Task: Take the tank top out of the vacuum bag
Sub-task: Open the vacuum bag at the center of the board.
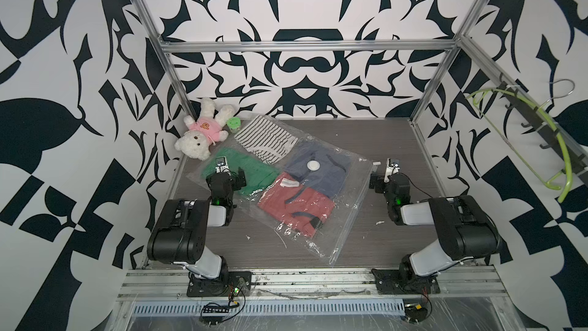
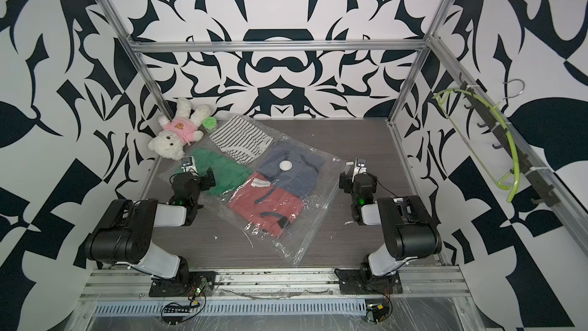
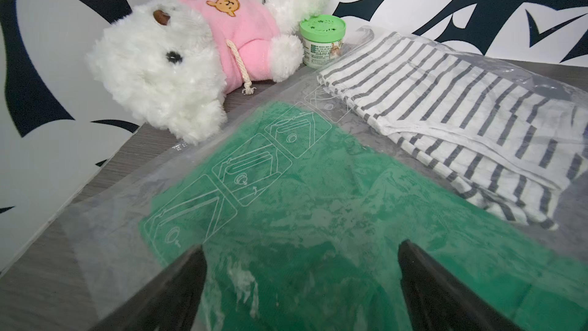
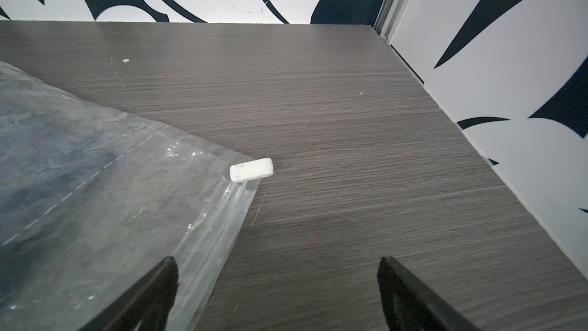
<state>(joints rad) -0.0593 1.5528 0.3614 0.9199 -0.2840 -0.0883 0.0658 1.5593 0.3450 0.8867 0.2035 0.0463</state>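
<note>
Bare table (image 1: 381, 141) right of vacuum bag (image 1: 318, 243); teddy (image 1: 199, 136), jar (image 1: 234, 123) far-left.

Bright even light, soft shadows, glare on vacuum bag (image 1: 321, 234), blurred wrist-view foregrounds

One bag (image 1: 321, 243) holds four garments: a striped garment (image 1: 267, 138), a green garment (image 1: 254, 170), a blue garment (image 1: 327, 173) and a red garment (image 1: 296, 205). On the bag are one valve (image 1: 313, 165) and one clip (image 1: 376, 163). One bear (image 1: 203, 132). One jar (image 1: 234, 123). One hanger (image 1: 568, 160). Two grippers: left gripper (image 3: 302, 249), right gripper (image 4: 276, 265).
</note>
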